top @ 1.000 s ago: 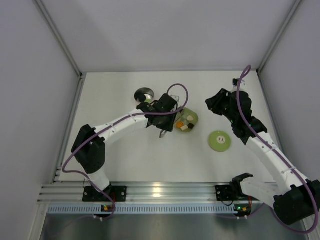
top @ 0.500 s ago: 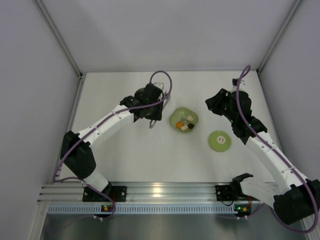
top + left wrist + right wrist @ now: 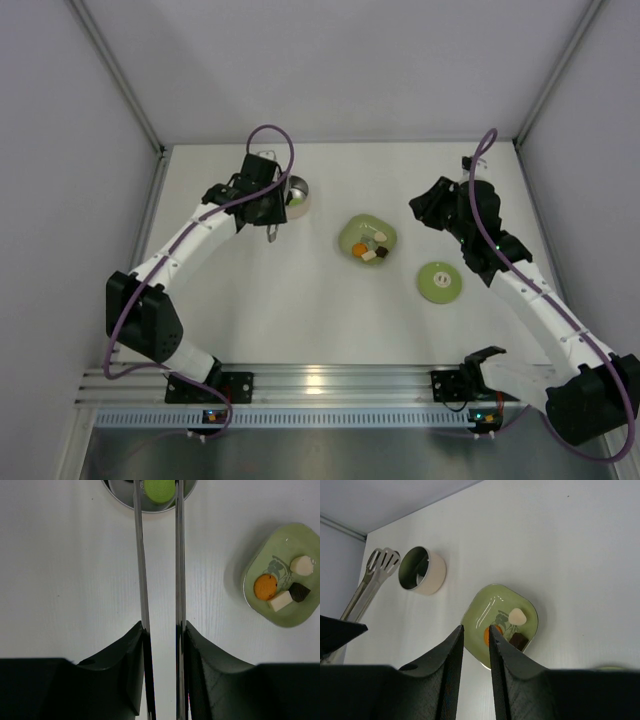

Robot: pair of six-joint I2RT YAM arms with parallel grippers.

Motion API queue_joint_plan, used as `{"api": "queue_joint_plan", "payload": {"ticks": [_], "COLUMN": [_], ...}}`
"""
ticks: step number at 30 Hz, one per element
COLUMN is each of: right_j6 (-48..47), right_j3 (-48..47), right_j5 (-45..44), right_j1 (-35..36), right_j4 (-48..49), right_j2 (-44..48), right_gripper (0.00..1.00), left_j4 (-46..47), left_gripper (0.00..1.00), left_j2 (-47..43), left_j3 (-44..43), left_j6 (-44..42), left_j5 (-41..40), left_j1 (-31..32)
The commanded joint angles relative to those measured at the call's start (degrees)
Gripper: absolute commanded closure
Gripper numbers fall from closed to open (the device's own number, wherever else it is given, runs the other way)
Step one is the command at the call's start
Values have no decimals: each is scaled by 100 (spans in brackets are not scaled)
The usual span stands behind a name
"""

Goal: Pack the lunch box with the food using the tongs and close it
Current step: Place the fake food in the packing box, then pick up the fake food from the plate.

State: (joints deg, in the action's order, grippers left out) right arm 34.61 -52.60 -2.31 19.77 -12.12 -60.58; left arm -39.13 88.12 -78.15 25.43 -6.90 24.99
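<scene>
Overhead, you see a white table [image 3: 300, 310]. At its far left, the left gripper [image 3: 163, 626] is clamped around the middle of the tongs [image 3: 178, 570], whose two thin steel arms stand slightly apart and run out over the lunch box [image 3: 435, 575]. A light green disc [image 3: 159, 490] shows between those arms, inside the rim of the lunch box. You cannot tell whether it is pinched or already lying inside. Right of that, near the table's middle, the green dish [image 3: 285, 537] holds the rest of the food: an orange piece [image 3: 265, 586], a black piece [image 3: 300, 591] and two cream-white pieces [image 3: 301, 565]. They look small, hard and smooth, so expect them to be light and slippery. Pinch each across its flatter sides with gentle pressure, since springy tongs could flick one away. The lunch box looks light too and may slide if nudged. Farther right and nearer to you, the lid [image 3: 438, 282] lies flat on the table, and its rim is probably the best hold. The right gripper [image 3: 476, 630] hovers right of the dish, fingers narrowly parted, holding nothing.
</scene>
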Motion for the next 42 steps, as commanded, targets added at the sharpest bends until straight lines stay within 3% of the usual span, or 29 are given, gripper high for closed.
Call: {"api": "queue_joint_plan", "payload": {"ticks": [1, 15, 20, 26, 33, 42], "right_j6": [-86, -69, -68, -42, -25, 2], "right_j3": [-190, -145, -145, -145, -145, -128], "right_j5": [28, 28, 28, -24, -59, -112], "right_j1": [124, 115, 115, 115, 115, 115], "right_j4": [8, 34, 25, 25, -9, -89], "right_j2": [-7, 19, 37, 55, 107, 186], "right_gripper": [74, 74, 74, 74, 75, 75], "left_j4": [301, 354, 442, 90, 73, 240], "left_gripper": [62, 52, 53, 53, 53, 53], "left_j2": [-49, -67, -146, -49, 100, 540], "left_j3": [106, 212, 160, -420, -579, -499], "left_j6": [94, 102, 32, -205, -232, -135], "left_j5": [74, 39, 258, 188, 276, 592], "left_j1": [-21, -30, -21, 708, 1999, 2484]}}
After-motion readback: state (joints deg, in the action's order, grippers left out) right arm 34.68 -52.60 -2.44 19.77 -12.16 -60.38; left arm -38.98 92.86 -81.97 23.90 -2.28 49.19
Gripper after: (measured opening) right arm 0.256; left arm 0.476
